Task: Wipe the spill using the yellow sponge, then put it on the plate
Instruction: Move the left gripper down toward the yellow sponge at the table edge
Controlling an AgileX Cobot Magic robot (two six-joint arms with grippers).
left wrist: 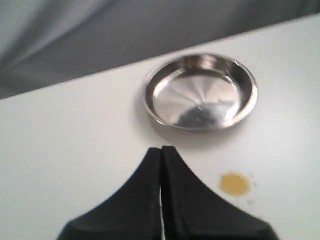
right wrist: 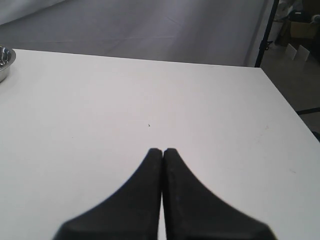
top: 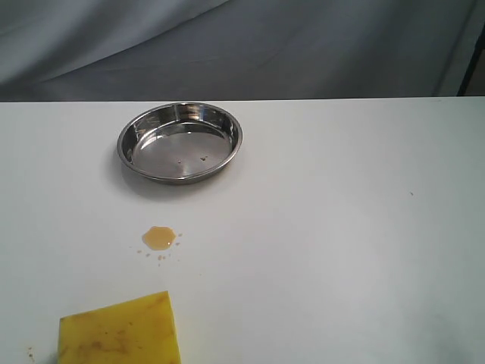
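The yellow sponge [top: 120, 332] lies at the table's front left edge, partly cut off by the frame. A small amber spill [top: 159, 238] with tiny droplets sits between the sponge and the steel plate [top: 179, 142], which stands empty further back. In the left wrist view my left gripper [left wrist: 161, 148] is shut with nothing in it, above the table short of the plate [left wrist: 200, 91], the spill [left wrist: 234, 183] off to one side. My right gripper [right wrist: 163, 150] is shut and empty over bare table. Neither gripper shows in the exterior view.
The white table [top: 341, 227] ends at a back edge before a grey cloth backdrop [top: 242, 45]. In the right wrist view the plate's rim [right wrist: 5, 62] shows at the frame's edge, and the table's side edge [right wrist: 287, 102] drops to the floor.
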